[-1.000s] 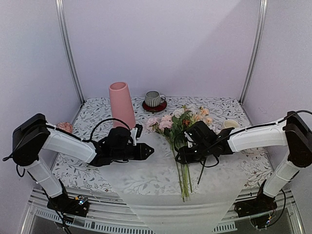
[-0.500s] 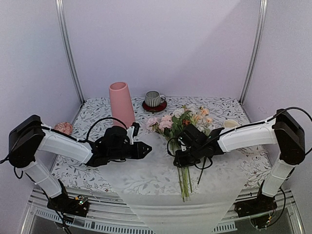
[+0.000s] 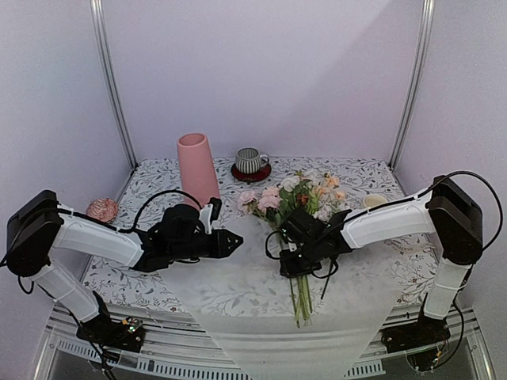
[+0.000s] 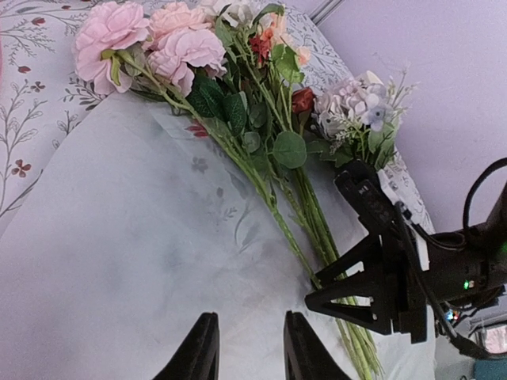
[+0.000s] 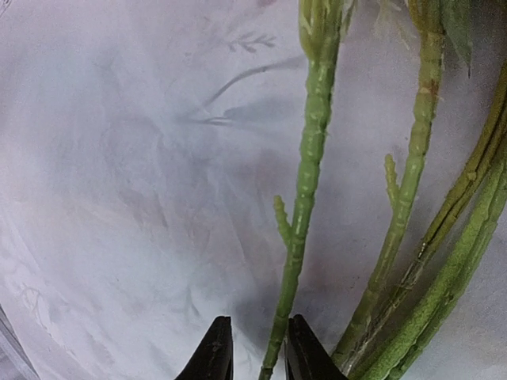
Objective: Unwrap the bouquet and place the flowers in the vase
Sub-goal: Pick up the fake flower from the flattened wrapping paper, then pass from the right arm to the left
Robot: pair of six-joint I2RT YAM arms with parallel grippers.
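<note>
Right wrist view: right gripper (image 5: 257,336) closing on one green stem (image 5: 309,174) of the pink-and-peach artificial flowers (image 3: 295,194) lying on translucent white wrapping paper (image 3: 238,277). Left gripper (image 4: 249,324) released. I expect tangled neighbouring stems to drag along, or this one to slip.

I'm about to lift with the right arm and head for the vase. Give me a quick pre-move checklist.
1. Is the wrapping paper opened flat under the flowers: ok.
2. One stem between the fingers of the right end effector: ok. Firm grip: not yet.
3. That stem free of the other stems: cannot tell.
4. The pink vase upright: ok.
5. The left end effector open, empty, clear of the stems: ok.
</note>
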